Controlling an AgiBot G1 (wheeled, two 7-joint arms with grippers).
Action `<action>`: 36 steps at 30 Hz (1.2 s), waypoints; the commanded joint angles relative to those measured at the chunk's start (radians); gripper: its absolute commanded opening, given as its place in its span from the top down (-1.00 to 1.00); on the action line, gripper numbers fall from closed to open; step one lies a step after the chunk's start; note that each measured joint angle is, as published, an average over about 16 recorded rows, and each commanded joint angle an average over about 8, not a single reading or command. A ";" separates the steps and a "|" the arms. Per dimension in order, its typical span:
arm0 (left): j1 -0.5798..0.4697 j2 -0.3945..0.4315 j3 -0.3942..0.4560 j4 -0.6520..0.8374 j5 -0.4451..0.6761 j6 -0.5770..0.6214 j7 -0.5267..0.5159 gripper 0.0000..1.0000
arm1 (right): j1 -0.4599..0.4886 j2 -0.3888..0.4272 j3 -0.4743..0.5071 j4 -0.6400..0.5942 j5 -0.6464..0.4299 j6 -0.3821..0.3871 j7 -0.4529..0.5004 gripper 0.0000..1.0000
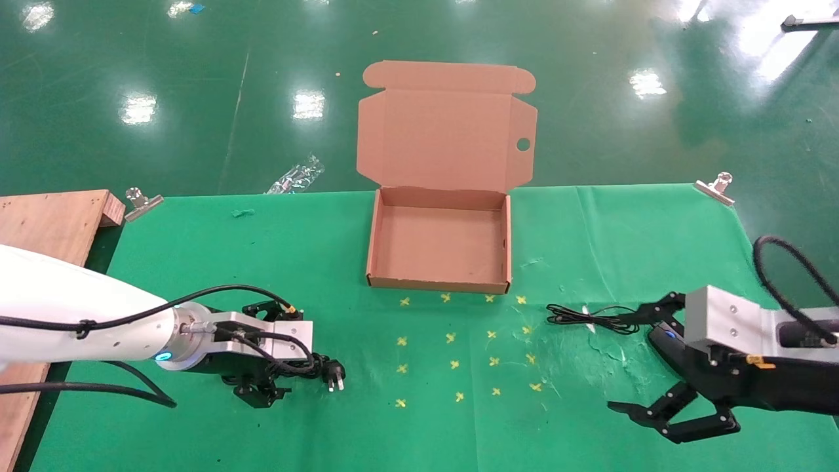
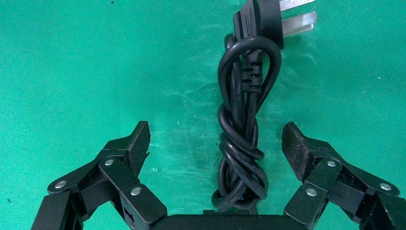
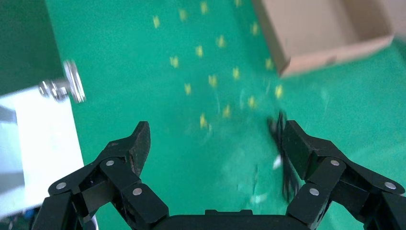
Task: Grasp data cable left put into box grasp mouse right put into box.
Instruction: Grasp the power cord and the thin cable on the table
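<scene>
The data cable (image 1: 322,368) lies coiled on the green cloth at the front left, plug to the right and silver prongs pointing to the front. My left gripper (image 1: 287,354) is low over it and open. In the left wrist view the cable bundle (image 2: 242,143) runs between the two spread fingers of that gripper (image 2: 216,143) and touches neither. The mouse (image 1: 663,337) lies at the right, mostly hidden under my right gripper (image 1: 626,360), which is open and empty; its thin wire (image 1: 590,316) is bundled to the left. The box (image 1: 439,244) stands open at the middle back, empty.
A wooden board (image 1: 46,223) borders the table's left side. Metal clips (image 1: 141,200) (image 1: 716,185) hold the cloth at the back corners. Several yellow cross marks (image 1: 450,338) lie in front of the box. The right wrist view shows the box corner (image 3: 325,33).
</scene>
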 commanded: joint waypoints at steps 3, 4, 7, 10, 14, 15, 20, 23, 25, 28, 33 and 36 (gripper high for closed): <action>-0.004 0.008 0.002 0.009 0.008 0.000 -0.005 -1.00 | 0.010 -0.013 -0.033 -0.011 -0.118 0.029 0.020 -1.00; -0.005 0.008 0.002 0.009 0.008 0.000 -0.004 -1.00 | 0.017 -0.026 -0.043 -0.021 -0.155 0.041 0.022 -1.00; -0.005 0.008 0.003 0.010 0.008 0.000 -0.004 -1.00 | 0.042 -0.083 -0.073 -0.075 -0.248 0.077 0.010 -1.00; -0.005 0.008 0.003 0.010 0.007 0.000 -0.003 -1.00 | 0.080 -0.158 -0.100 -0.172 -0.315 0.106 -0.032 -1.00; -0.005 0.008 0.003 0.011 0.007 0.000 -0.003 -1.00 | 0.136 -0.265 -0.130 -0.349 -0.368 0.139 -0.111 -1.00; -0.005 0.008 0.003 0.011 0.007 0.000 -0.003 -1.00 | 0.149 -0.289 -0.136 -0.395 -0.376 0.147 -0.131 -1.00; -0.005 0.008 0.003 0.011 0.007 0.000 -0.003 -1.00 | 0.210 -0.389 -0.153 -0.609 -0.398 0.183 -0.221 -1.00; -0.005 0.008 0.003 0.011 0.007 0.000 -0.003 -1.00 | 0.236 -0.428 -0.152 -0.709 -0.395 0.202 -0.265 -1.00; -0.005 0.009 0.003 0.011 0.008 0.000 -0.003 -1.00 | 0.250 -0.450 -0.151 -0.767 -0.393 0.213 -0.291 -1.00; -0.005 0.009 0.003 0.012 0.009 -0.001 -0.003 -0.31 | 0.263 -0.470 -0.149 -0.827 -0.389 0.224 -0.315 -0.65; -0.005 0.009 0.003 0.012 0.009 -0.001 -0.003 0.94 | 0.270 -0.478 -0.149 -0.852 -0.388 0.228 -0.321 0.60; -0.005 0.009 0.003 0.012 0.009 -0.001 -0.003 1.00 | 0.267 -0.474 -0.148 -0.839 -0.387 0.226 -0.317 1.00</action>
